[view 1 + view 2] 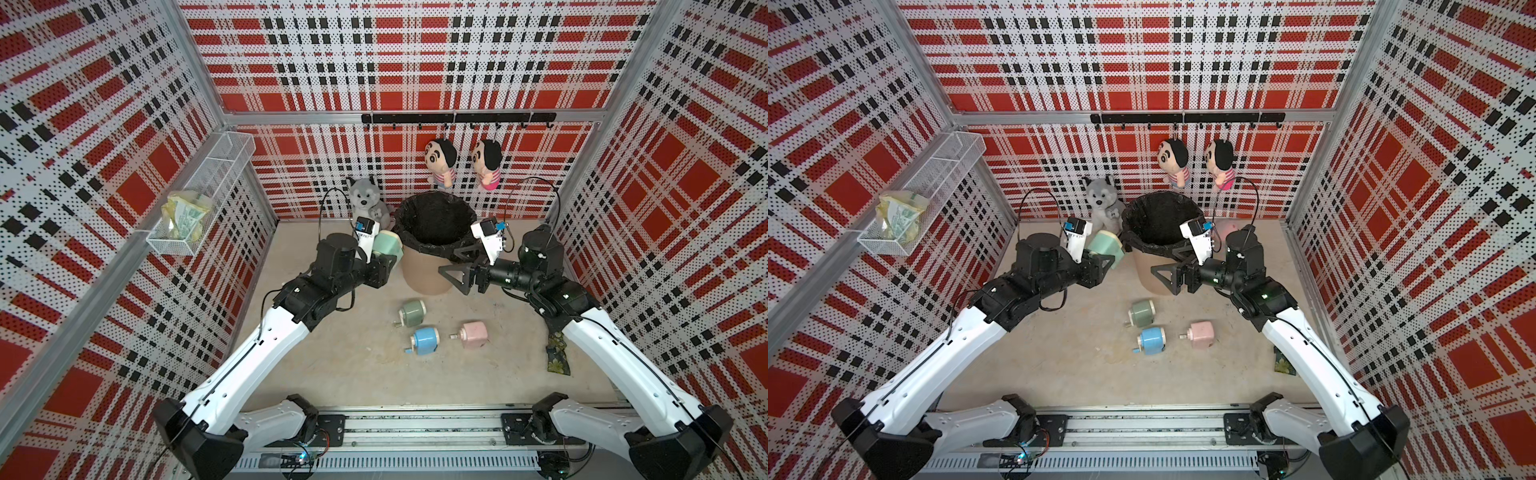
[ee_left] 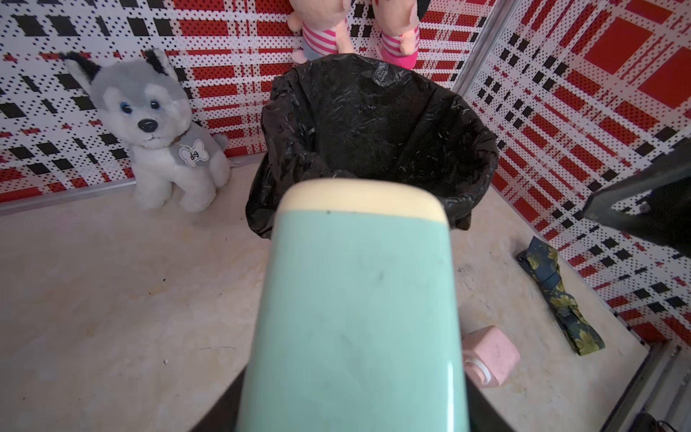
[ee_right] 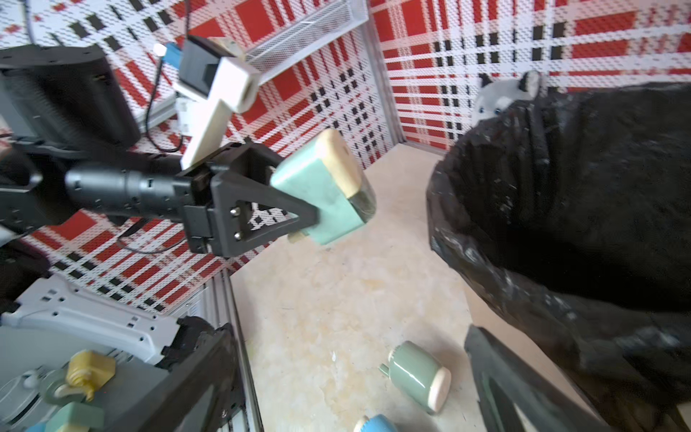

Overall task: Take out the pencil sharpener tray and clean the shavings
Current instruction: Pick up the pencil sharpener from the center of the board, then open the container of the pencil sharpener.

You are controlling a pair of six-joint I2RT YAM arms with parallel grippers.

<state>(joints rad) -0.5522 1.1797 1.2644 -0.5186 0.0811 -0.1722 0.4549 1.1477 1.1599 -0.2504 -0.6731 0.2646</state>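
Close on the mint sharpener (image 2: 355, 318): smooth plastic, soft sheen, faint scuffs, its cream band matt. Now the bin liner (image 2: 374, 112), thin black plastic film, crinkled and shiny (flecked with pale specks). The husky toy (image 2: 157, 131) is fluffy plush cloth, the tabletop (image 2: 112, 280) mottled, matt, stone-like. The left gripper (image 3: 299, 187) shows matt black plastic, the sage sharpener (image 3: 415, 374) gleams glossy. The floral strip (image 2: 561, 299) is matt woven cloth, the wall panels (image 1: 104, 166) perforated printed sheet, the wire basket (image 1: 208, 183) white metal mesh

The mint-green pencil sharpener (image 1: 386, 248), cream-capped, hung tilted in the air just beside the rim of the bin (image 1: 424, 274), cream end toward it. The sage sharpener (image 1: 412, 311), blue sharpener (image 1: 424, 340) and pink sharpener (image 1: 473, 334) lay sideways before the bin.
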